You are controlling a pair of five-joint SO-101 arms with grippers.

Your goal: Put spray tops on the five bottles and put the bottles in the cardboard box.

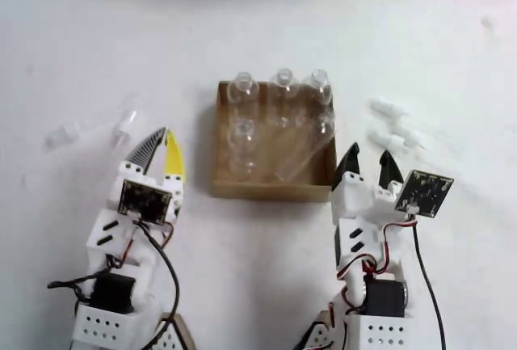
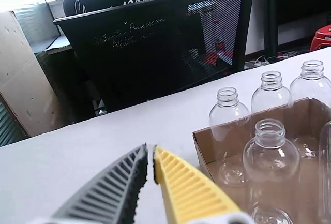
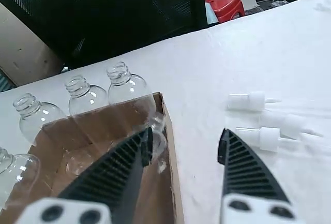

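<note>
Nearest you: left gripper (image 1: 166, 135), grey and yellow fingers pressed together on nothing, and right gripper (image 1: 370, 153), black fingers spread and empty. They flank the brown cardboard box (image 1: 266, 189), probably so that each covers its own side. In the box: clear plastic bottles (image 1: 242, 89), necks bare, so capping is not yet done, and the box walls may hinder your grip. Beyond the fingertips: white plastic spray tops (image 1: 396, 128) lie loose on the white table (image 1: 258, 35), some to each side of the box.
</note>
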